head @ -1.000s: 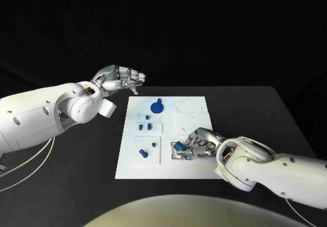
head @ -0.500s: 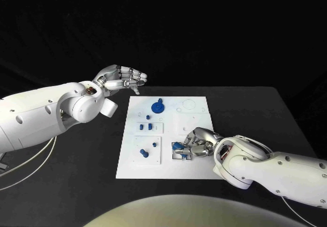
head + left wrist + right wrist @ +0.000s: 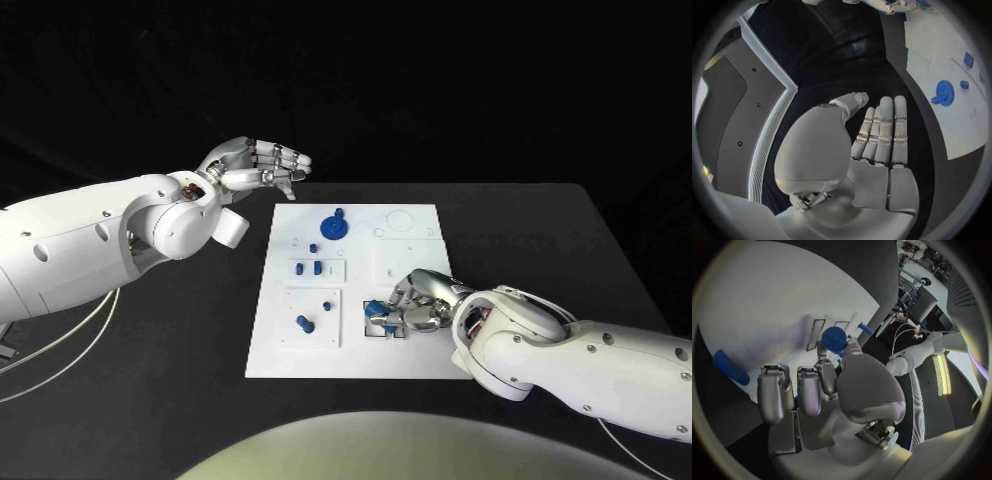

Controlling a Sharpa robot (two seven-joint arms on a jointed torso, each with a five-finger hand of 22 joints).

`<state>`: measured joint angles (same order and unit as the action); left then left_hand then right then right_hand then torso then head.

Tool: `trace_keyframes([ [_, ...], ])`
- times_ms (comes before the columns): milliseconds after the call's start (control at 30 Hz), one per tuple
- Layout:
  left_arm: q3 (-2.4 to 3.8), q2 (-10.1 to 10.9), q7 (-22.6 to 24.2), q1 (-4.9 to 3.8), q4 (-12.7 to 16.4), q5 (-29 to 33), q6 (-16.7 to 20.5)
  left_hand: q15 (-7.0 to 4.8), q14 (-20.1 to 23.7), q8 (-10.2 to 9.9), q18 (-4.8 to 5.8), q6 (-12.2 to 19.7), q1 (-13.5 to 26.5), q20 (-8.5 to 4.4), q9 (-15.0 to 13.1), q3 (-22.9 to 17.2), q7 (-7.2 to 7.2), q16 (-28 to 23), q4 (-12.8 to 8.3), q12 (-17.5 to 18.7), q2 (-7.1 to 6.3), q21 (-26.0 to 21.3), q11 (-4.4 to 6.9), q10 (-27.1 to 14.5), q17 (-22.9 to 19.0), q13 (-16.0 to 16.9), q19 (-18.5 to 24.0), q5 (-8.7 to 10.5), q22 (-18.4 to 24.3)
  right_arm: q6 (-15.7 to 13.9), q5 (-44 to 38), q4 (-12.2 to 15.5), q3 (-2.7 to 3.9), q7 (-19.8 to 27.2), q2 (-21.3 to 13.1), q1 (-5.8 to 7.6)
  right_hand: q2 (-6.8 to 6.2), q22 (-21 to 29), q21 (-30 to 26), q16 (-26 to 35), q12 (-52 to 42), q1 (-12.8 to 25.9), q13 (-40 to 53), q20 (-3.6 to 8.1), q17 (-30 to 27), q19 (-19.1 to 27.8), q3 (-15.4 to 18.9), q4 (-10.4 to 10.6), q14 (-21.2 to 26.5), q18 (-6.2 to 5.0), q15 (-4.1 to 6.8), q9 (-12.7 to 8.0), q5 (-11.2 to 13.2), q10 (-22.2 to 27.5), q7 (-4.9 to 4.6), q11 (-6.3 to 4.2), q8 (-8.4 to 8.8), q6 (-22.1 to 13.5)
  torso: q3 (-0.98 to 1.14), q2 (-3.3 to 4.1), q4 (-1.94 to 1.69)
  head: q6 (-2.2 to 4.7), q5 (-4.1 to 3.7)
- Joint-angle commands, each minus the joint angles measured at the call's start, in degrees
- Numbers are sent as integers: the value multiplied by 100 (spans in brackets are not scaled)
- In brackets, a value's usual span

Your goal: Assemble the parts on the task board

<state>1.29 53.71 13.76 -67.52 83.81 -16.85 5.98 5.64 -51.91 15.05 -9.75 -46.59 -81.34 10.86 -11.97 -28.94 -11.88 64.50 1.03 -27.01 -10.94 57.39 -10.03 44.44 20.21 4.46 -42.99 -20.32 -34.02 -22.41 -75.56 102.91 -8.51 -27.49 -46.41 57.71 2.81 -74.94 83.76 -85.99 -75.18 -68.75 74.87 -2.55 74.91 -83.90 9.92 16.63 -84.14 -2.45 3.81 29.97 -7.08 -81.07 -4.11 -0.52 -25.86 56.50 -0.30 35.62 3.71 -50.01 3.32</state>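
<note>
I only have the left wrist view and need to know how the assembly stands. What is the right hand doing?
Observer: The right hand is over the near right part of the white board.
Operator: Is it holding anything?
Observer: Yes. In the right wrist view its thumb and a finger pinch a round blue part.
Operator: Any loose pieces close by?
Observer: A small blue peg sits in the neighbouring panel, apart from that hand.
</note>
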Motion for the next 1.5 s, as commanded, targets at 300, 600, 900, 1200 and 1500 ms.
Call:
trace_keyframes([
  [300, 4, 2, 22, -3, 12, 0, -57, 5, 39, 12, -74, 34, 58, 18, 9, -12, -153, 24, 14, -37, -1, 8, -5, -49, -9, -2, 35, -17, 1, 107, -423, 127, -11, -94, -58, -17, -242, -1328, 23, -14, 66, 496, -118, 50, 543, -385, 316, 10, -391, 109, 41, 64, -22, -50, 50, -8, -6, 103, -1, -1, 5, 1, 8],
  [600, 4, 7, 21, -3, 11, 0, -57, 5, 39, 12, -74, 34, 58, 18, 9, -12, -153, 24, 14, -37, -1, 8, -5, -49, -9, -2, 35, -17, 1, 94, -494, 190, -11, -103, -119, -17, -242, -1328, 23, -14, 66, 496, -118, 50, 543, -385, 316, 10, -391, 109, 41, 64, -22, -50, 50, -8, -6, 103, 1, -1, 2, 1, -2],
  [900, 4, 6, 21, -3, 9, 0, -56, 6, 43, 16, -76, 44, 70, 21, 10, -21, -154, 32, 22, -54, 7, -1, -6, -68, -11, -3, 35, -21, 6, 124, -502, 178, -11, -108, -131, -17, -252, -1325, 13, -13, 72, 512, -120, 50, 540, -381, 319, 9, -390, 107, 41, 66, -23, -48, 49, -8, -5, 102, -1, 1, 0, 1, -11],
  [1200, 4, 13, 21, -3, 11, 0, -50, 6, 43, 16, -76, 44, 70, 21, 10, -21, -154, 32, 22, -54, 7, -1, -6, -68, -11, -3, 35, -21, 6, 168, -434, 295, -11, -70, -203, -16, -258, -1328, 23, -13, 69, 522, -113, 50, 542, -384, 318, 8, -391, 109, 40, 68, -25, -50, 49, -8, -4, 100, -3, -2, 1, 1, -4],
  [1500, 4, 22, 20, -3, 8, 1, -46, 6, 43, 16, -76, 44, 70, 21, 10, -21, -154, 32, 22, -54, 7, -1, -6, -68, -11, -3, 35, -21, 6, 243, -390, 510, -11, -68, -415, 0, -249, -1333, 41, -17, 63, 525, -105, 50, 553, -391, 313, 7, -393, 113, 40, 70, -28, -54, 49, -8, -4, 100, -5, -11, 5, 1, -1],
])
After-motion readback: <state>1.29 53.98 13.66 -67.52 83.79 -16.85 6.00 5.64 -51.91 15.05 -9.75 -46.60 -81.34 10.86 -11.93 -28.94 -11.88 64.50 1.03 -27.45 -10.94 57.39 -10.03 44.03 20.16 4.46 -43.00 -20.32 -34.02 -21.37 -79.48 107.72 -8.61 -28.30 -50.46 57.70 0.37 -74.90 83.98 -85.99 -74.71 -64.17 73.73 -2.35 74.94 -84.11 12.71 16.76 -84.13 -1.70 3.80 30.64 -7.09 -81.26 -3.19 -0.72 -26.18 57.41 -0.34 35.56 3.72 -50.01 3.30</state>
